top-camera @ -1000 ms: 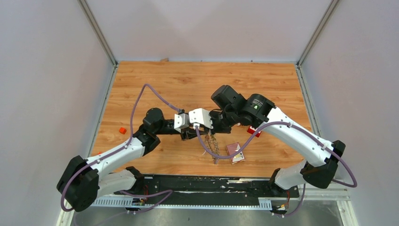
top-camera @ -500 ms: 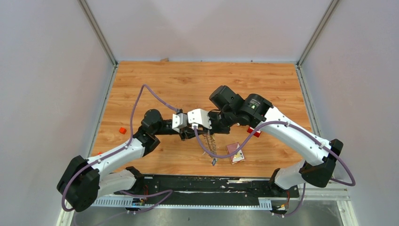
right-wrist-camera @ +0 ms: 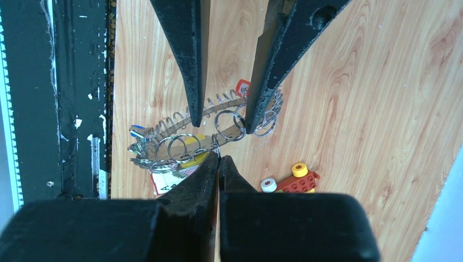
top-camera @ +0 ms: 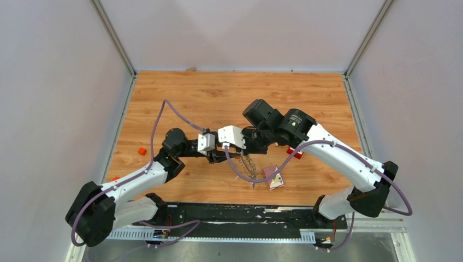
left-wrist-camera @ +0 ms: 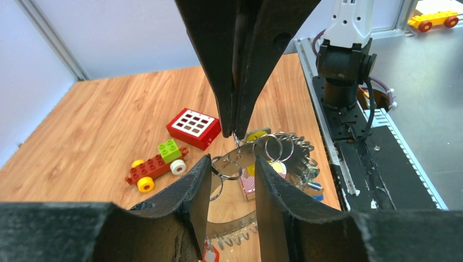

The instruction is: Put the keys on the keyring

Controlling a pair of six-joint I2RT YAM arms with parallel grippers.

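Here, both grippers meet above the table's middle.
Right gripper (right-wrist-camera: 218, 158): jaws pressed together, pinching a thin wire of the keyring (left-wrist-camera: 273, 155), which hangs from the tips above the table (top-camera: 218, 98).
Left gripper (left-wrist-camera: 232, 166): jaws partly apart, straddling small split rings (left-wrist-camera: 226, 169) at the keyring's near end; whether it grips anything cannot be told.
Keys (right-wrist-camera: 144, 144): bunched on the hanging ring, coloured tags showing.
Step in hand: probably threading a ring onto the held wire.
Next move: likely calls for fine alignment between both tips.
Surroundings: a red block (left-wrist-camera: 194, 126) and toy car (left-wrist-camera: 155, 166) lie beyond.
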